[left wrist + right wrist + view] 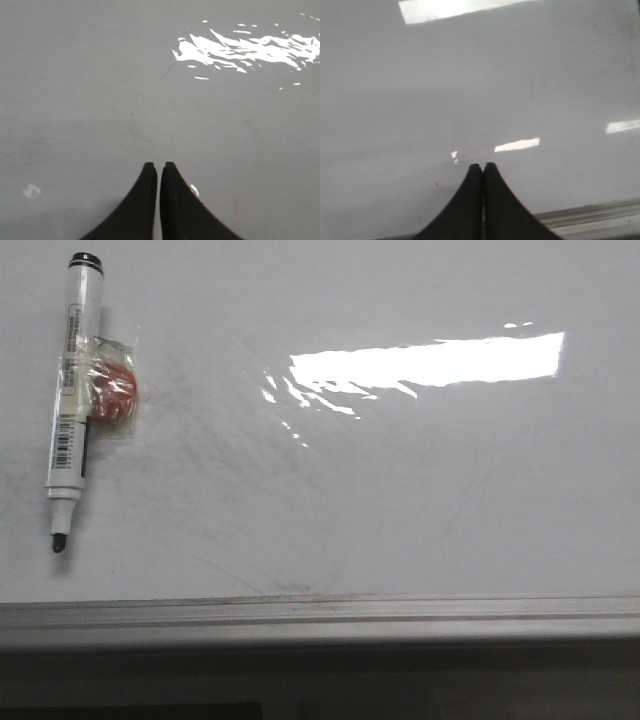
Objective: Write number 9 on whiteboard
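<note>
The whiteboard [400, 500] fills the front view, glossy white with faint grey smudges and a bright reflection. No number 9 shows on it. An uncapped white marker pen [72, 390] lies at its far left, black tip toward the near edge, with a red piece wrapped in clear tape [112, 390] against its barrel. Neither gripper shows in the front view. My left gripper [157, 165] is shut and empty over bare board. My right gripper [482, 165] is shut and empty over bare board near the grey edge strip [590, 220].
The grey metal edge strip [320, 618] runs along the board's near side, with a dark gap below it. A thin short dark stroke [166, 72] marks the board in the left wrist view.
</note>
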Controlling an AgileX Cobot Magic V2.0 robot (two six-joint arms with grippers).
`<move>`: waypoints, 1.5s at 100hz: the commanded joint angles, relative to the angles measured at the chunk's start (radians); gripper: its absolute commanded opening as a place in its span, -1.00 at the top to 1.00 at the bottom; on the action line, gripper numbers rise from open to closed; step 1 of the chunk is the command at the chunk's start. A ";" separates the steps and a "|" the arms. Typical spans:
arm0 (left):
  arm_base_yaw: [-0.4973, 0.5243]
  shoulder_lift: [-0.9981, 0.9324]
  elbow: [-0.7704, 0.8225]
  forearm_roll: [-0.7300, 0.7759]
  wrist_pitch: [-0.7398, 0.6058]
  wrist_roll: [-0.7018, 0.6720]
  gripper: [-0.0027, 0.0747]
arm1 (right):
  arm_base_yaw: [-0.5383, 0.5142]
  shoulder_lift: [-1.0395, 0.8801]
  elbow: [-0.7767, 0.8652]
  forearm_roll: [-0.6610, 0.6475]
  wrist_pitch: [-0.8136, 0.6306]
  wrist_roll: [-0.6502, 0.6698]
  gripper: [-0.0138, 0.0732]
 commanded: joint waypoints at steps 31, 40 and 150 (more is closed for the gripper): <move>0.000 -0.027 0.040 -0.003 -0.077 -0.008 0.98 | -0.006 -0.021 0.011 -0.011 -0.018 -0.009 0.83; 0.000 -0.027 0.040 -0.003 -0.077 -0.008 0.98 | -0.006 -0.021 0.011 -0.011 -0.018 -0.009 0.83; 0.000 -0.027 0.040 -0.001 -0.077 -0.008 0.98 | -0.006 -0.021 0.011 -0.011 -0.134 -0.009 0.83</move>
